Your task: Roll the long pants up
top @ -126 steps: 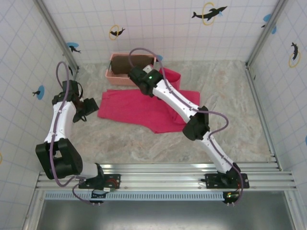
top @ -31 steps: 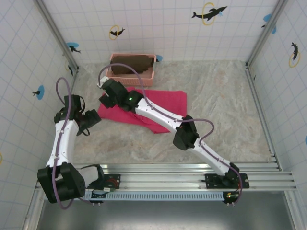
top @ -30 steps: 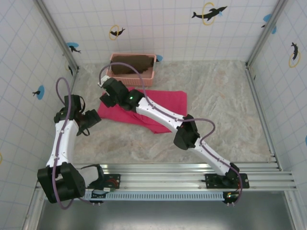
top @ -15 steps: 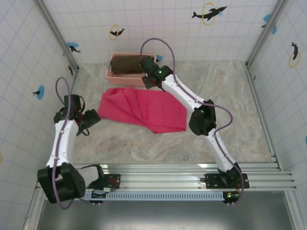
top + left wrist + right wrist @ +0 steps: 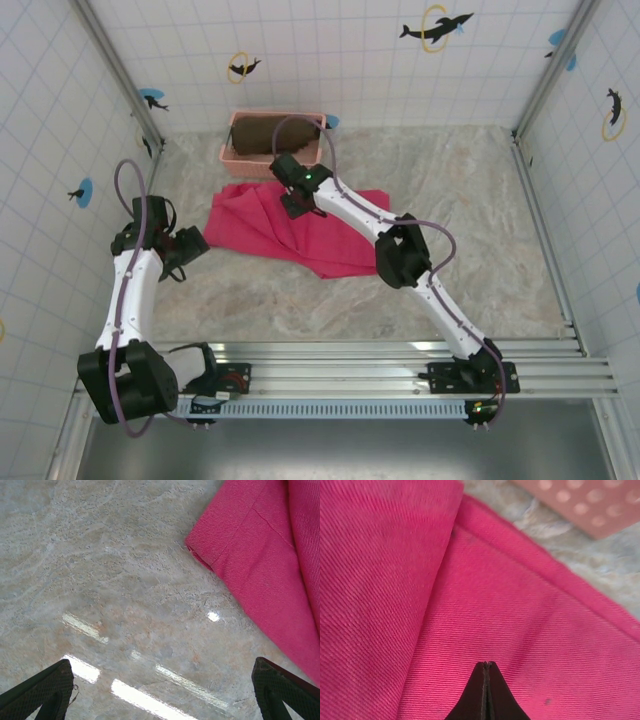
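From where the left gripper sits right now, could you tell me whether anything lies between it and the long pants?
Nothing visible does. The left gripper, jaws open, hangs over bare table, and just that marbled surface separates it from the nearest hemmed corner of the long pants.

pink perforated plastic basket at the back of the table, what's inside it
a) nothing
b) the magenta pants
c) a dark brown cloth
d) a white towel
C: a dark brown cloth lies in the pink perforated plastic basket, while the bright magenta-pink fabric pants lie spread on the marble table in front of it.
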You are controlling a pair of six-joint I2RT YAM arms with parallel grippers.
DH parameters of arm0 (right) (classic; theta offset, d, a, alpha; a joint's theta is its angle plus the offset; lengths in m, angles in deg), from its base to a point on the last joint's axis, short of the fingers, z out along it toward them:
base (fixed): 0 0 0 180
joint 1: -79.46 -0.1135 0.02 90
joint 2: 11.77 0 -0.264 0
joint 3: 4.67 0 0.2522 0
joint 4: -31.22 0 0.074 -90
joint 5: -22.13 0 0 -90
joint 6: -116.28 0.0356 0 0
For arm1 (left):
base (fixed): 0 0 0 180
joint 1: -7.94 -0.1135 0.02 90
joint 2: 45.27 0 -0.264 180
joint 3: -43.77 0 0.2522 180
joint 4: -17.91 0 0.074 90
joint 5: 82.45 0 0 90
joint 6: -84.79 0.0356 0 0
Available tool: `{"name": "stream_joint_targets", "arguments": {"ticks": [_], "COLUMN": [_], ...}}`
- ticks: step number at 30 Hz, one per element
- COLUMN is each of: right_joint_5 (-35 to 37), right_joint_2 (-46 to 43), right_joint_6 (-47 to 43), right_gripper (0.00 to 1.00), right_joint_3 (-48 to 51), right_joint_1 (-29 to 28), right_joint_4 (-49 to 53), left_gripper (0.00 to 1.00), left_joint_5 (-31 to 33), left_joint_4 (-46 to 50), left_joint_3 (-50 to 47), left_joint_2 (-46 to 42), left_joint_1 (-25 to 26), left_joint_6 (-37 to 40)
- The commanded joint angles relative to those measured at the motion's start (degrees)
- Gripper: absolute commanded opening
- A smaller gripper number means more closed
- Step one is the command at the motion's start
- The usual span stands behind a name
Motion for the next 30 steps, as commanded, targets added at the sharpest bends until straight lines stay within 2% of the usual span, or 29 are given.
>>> {"name": "stream_joint_targets", "arguments": {"ticks": [1,10,17,20,23,27,28,30], "right_joint_5": [-1.0,-8.9,-9.1,-6.3,-1.2,0.5,0.6,1.5], "right_joint_2": [2.2,5.7,3.3,-0.5,-5.5,-12.4,-14.2,-17.6], "right_joint_6": [0.9,0.8,-1.1,-3.1,-3.2,-1.8,-1.7,-2.3], "right_gripper": [0.00,0.00,0.00,0.00,0.00,0.00,0.05,0.49], "right_joint_3": [-1.4,-6.2,-5.5,-2.6,1.8,5.3,6.1,9.0], "right_joint_1": [-2.5,-10.9,-18.1,-20.0,-18.8,-12.9,-11.1,-8.0], "right_joint_4": [0.0,-0.5,2.3,3.1,3.3,3.4,3.4,3.3], "left_gripper": [0.94,0.94,0.94,0.94,0.94,0.94,0.95,0.97], "left_joint_5": [0.8,0.5,0.4,0.4,0.1,-1.2,-1.7,-2.8], "left_joint_4": [0.9,-0.4,-0.7,-0.8,-1.0,-2.5,-3.1,-4.4], "left_joint_3": [0.4,-1.6,-3.1,-3.5,-3.6,-3.4,-3.2,-2.5], "left_joint_2": [0.3,0.3,-0.6,-1.0,-1.2,-0.2,0.3,1.3], "left_joint_1": [0.2,0.3,0.2,0.2,0.2,0.2,0.2,0.3], "left_joint_6": [0.7,0.2,0.2,0.0,-0.2,-0.9,-1.3,-1.9]}}
